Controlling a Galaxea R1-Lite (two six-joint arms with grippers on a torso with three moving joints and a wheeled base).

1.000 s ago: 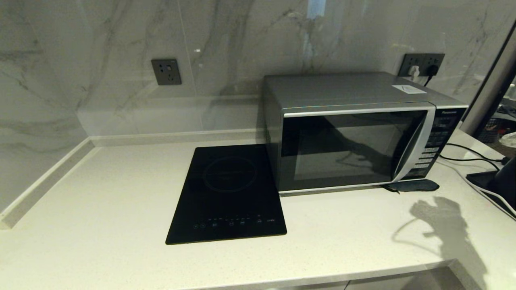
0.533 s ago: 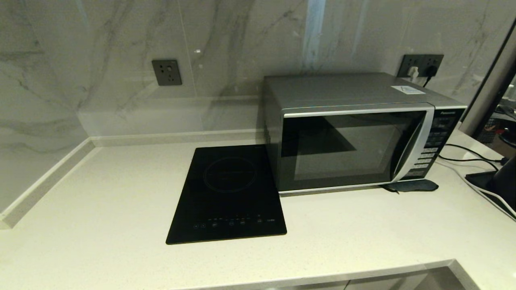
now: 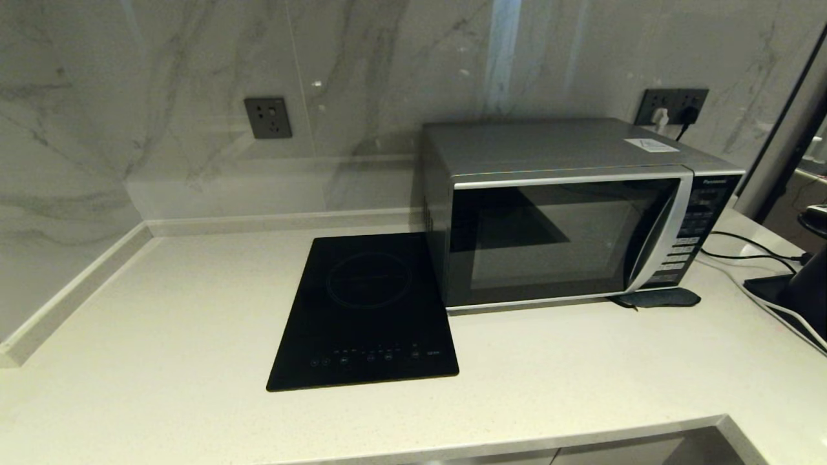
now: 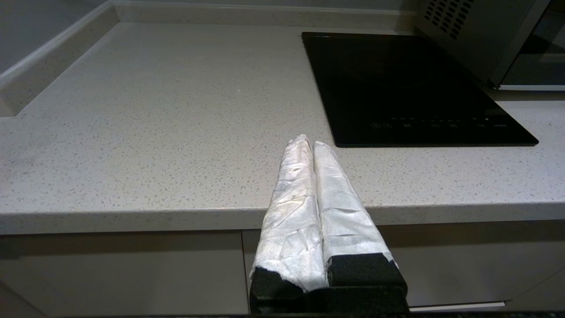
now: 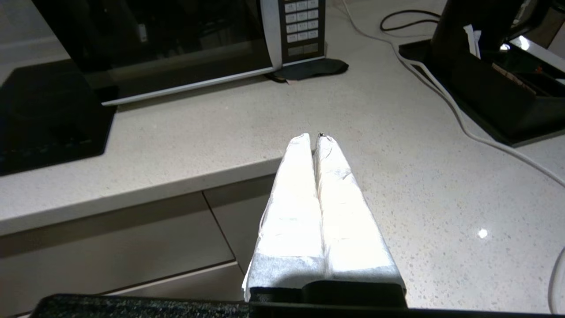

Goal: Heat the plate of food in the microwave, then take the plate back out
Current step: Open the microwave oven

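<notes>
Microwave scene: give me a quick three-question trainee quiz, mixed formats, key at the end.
1. True or false: the microwave door is shut.
2. Multiple choice: what lies directly beside the microwave, on the robot's left? A) a kettle B) the black glass hob C) a cutting board
3. Fill in: the left end effector and the right end effector both hover near the front edge of the countertop, their fingers ____.

Key: 1 true. 2 B. 3 shut, holding nothing. The plate of food shows in no view.
</notes>
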